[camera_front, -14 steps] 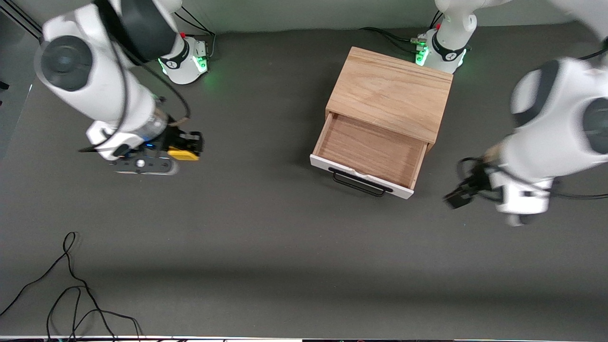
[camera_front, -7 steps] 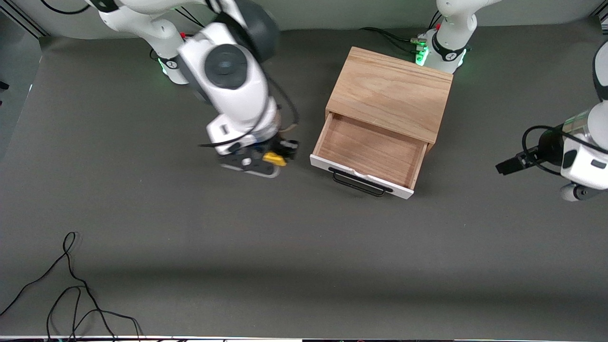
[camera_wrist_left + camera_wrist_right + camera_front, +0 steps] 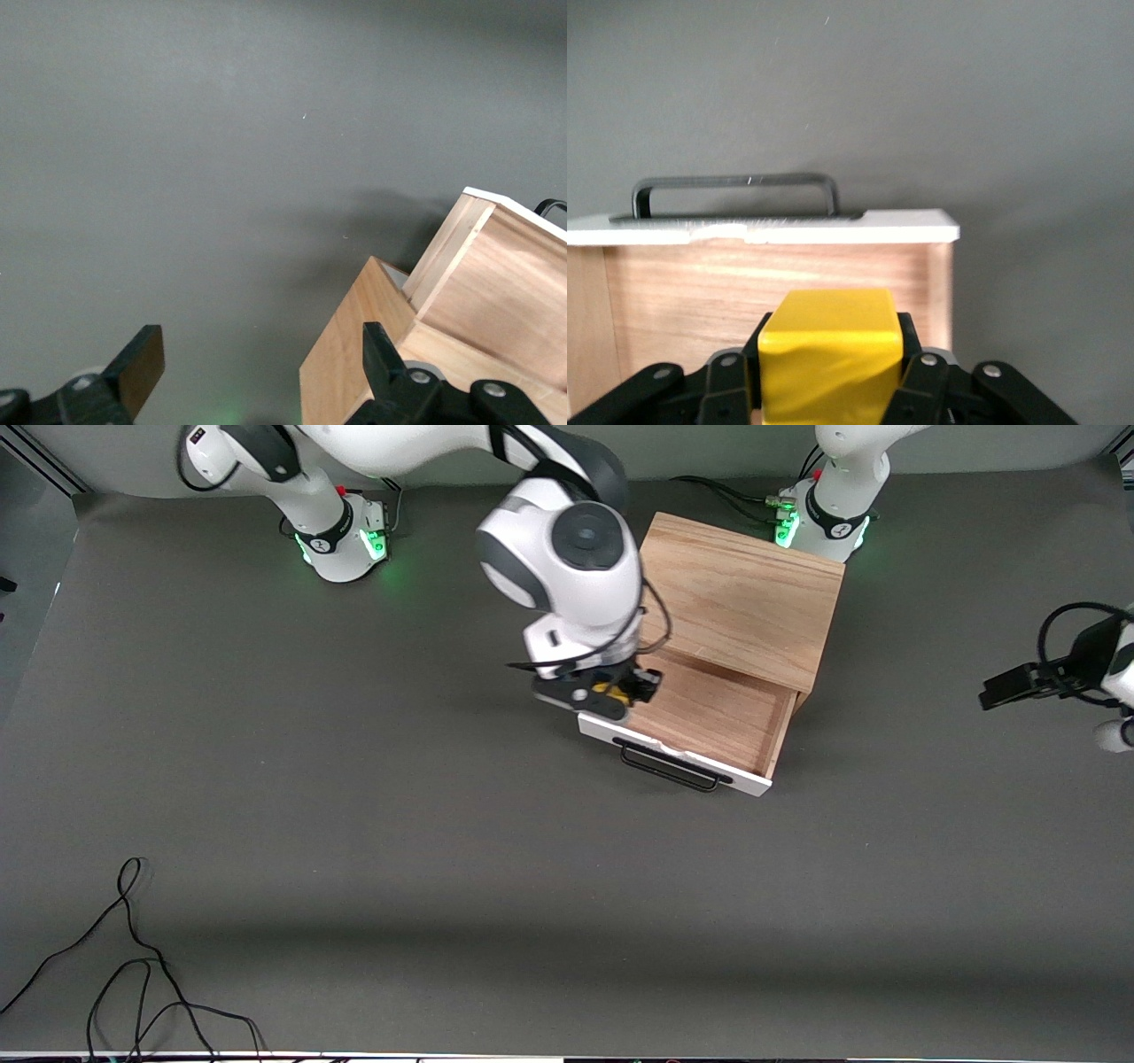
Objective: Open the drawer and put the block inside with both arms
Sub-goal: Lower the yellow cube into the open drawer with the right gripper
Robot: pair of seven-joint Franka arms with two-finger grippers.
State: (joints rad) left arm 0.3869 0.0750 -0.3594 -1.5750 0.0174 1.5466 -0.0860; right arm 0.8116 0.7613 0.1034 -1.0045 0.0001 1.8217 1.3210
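Observation:
The drawer [image 3: 709, 710] of the light oak box [image 3: 735, 598] is pulled open, with its white front panel [image 3: 753, 781] and black bar handle [image 3: 669, 767] nearest the front camera. My right gripper [image 3: 616, 691] is shut on the yellow block [image 3: 609, 689] and holds it over the drawer's corner toward the right arm's end. In the right wrist view the block [image 3: 828, 354] sits between the fingers, above the wooden interior [image 3: 726, 283], with the handle [image 3: 735, 188] showing. My left gripper [image 3: 1010, 685] is open and empty, off beside the box at the left arm's end; its view shows the box [image 3: 345, 372].
Loose black cables [image 3: 133, 957] lie near the front edge at the right arm's end. The green-lit bases [image 3: 341, 536] [image 3: 824, 514] stand along the back, the left arm's one close to the box's corner.
My right arm has carried the block from the right arm's end of the table to over the open drawer. My left arm has drawn away toward its end of the table.

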